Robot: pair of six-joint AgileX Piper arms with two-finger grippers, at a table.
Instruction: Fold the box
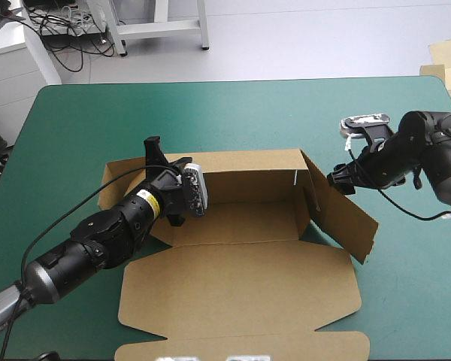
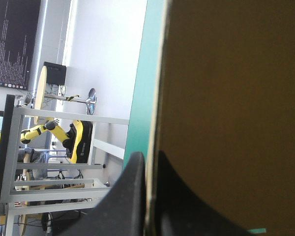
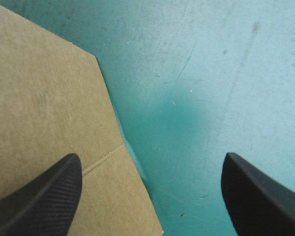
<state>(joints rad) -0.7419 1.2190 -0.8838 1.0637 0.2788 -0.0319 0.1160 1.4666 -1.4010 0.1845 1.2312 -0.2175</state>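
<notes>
Box [image 1: 240, 293] mid-frame, tray's long axis left-right, lid flat toward bottom edge. Left gripper [image 1: 154, 147] pinches its back wall. Right gripper [image 1: 340, 180] wide at right flap.

Near flap of the box [image 1: 240, 301] off the high view's edge; left hand [image 1: 154, 144] mostly behind its wrist
</notes>
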